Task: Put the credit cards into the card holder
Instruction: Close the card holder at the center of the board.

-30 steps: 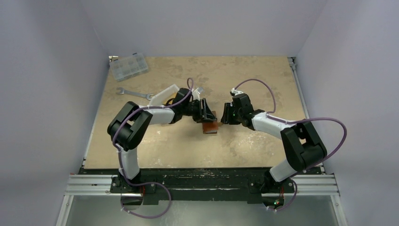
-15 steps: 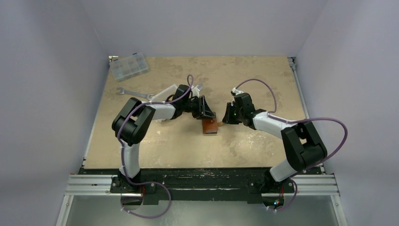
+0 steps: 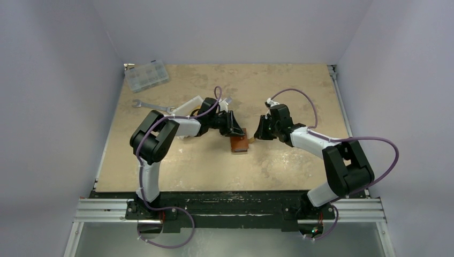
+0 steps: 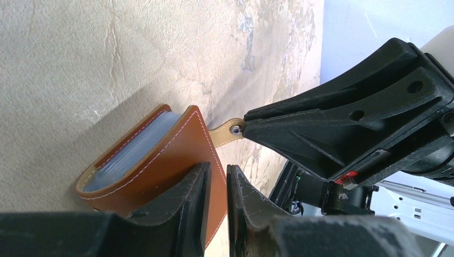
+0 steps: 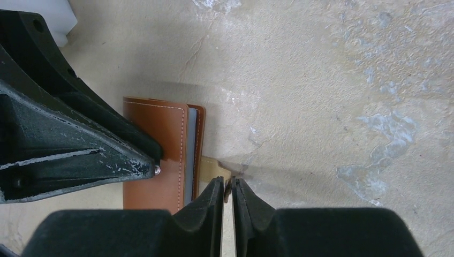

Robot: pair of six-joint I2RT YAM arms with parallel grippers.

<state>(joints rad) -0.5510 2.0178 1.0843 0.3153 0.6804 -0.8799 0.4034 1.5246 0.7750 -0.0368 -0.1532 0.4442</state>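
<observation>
Opening step, I reckon. The brown leather folding card holder (image 3: 239, 144) lies closed mid-surface (image 3: 289, 85). My left claw (image 4: 218, 179) is closing on its front cover edge, and my right claw (image 5: 227, 184) is part open around the tan snap strap (image 5: 210, 167). Both arms reach inward and low, tips nearly meeting over it. Next: grip the strap while the left anchors the cover. Can't spot the credit cards.

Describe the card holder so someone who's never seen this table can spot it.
On the beige table, find the centre, where the left gripper and right gripper nearly meet. Between them sits a small brown leather folding card holder with white stitching. Nothing else is brown leather: the silver wrench and clear compartmented plastic box lie back-left.
</observation>
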